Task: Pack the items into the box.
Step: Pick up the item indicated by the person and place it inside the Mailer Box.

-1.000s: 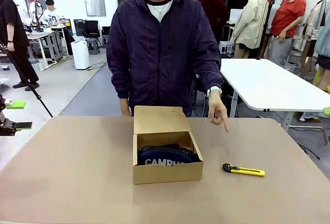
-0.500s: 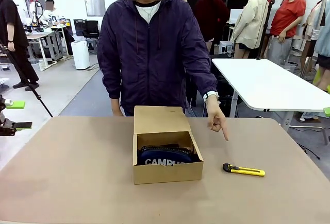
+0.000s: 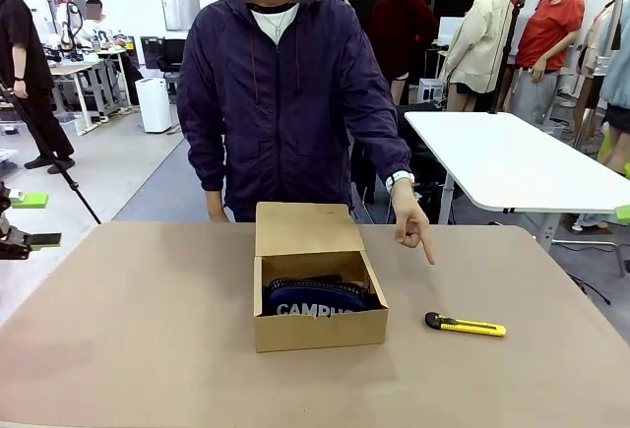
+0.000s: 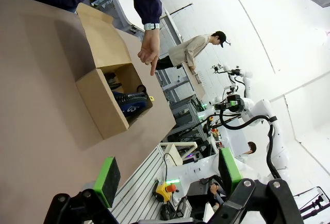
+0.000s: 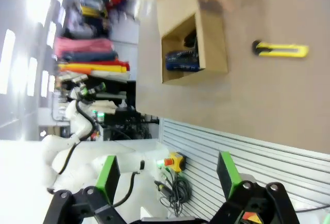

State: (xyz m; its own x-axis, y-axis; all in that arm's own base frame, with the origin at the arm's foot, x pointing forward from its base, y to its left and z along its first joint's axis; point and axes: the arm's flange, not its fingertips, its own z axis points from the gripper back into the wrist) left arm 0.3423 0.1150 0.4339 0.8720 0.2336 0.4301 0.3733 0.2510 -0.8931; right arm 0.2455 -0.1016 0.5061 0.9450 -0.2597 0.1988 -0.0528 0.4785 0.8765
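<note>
— Where does the box stand?
— The box (image 3: 320, 330) sits in the middle of the tabletop (image 3: 148, 349). Its flap lid is open and laid back on the far side, toward the person.
— What is in it?
— The navy pouch (image 3: 315, 305) lies inside, against the box's near wall, with its white "CAMPUS" lettering facing the robot.
— And the utility knife?
— The utility knife (image 3: 466, 326) lies flat on the tabletop to the right of the box. It is apart from the box, about level with its near wall, black end toward it.
— The person?
— Standing just beyond the box. One hand (image 3: 411, 226) hangs off the box's far right corner, index finger pointing down toward the tabletop, touching neither box nor knife.
— The pincers?
— The left pincer (image 4: 168, 175) has its green pads spread wide with nothing between them, well away from the box. The right pincer (image 5: 167, 175) is spread likewise, empty, well back from the box.
</note>
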